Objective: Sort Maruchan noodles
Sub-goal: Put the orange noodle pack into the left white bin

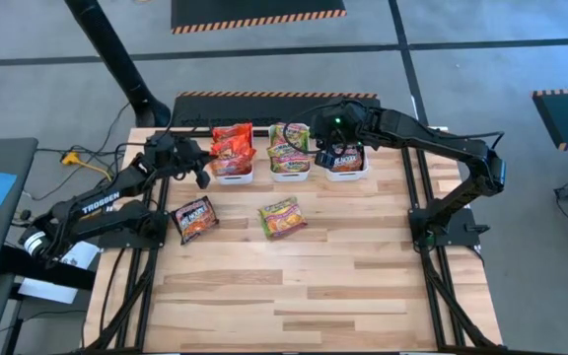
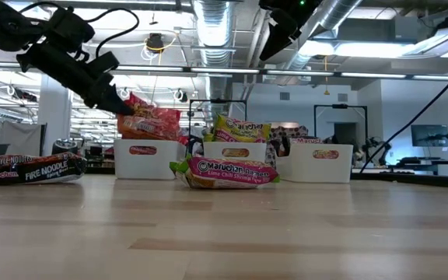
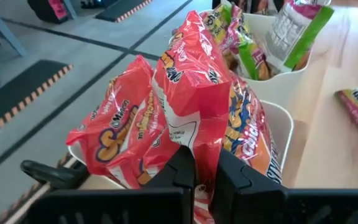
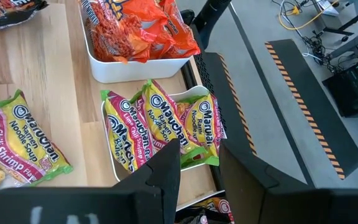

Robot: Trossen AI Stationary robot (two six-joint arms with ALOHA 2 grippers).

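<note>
Three white bins stand along the far edge. The left bin (image 1: pixel 235 177) holds red-orange Maruchan packets, the middle bin (image 1: pixel 291 177) green-yellow ones, the right bin (image 1: pixel 349 175) black ones. My left gripper (image 3: pixel 205 167) is over the left bin's left side, shut on a red-orange packet (image 3: pixel 191 93). My right gripper (image 1: pixel 337 128) hangs high over the middle and right bins, open, with nothing between its fingers. A black packet (image 1: pixel 193 219) and a green-yellow packet (image 1: pixel 282 217) lie flat on the table. My left gripper pinches the red-orange packet's near end (image 3: pixel 205 152) between its two fingers. The fingers come from the table's left, slanting a little down. The packet sticks out past the fingertips over the left bin (image 2: pixel 152 120). Whether it touches the packets below, I cannot tell.
The near half of the wooden table (image 1: pixel 304 296) is bare. In the right wrist view the green-yellow packets (image 4: pixel 160 127) stand on edge in the middle bin. A black mat with striped edge (image 1: pixel 264 97) lies just beyond the far edge.
</note>
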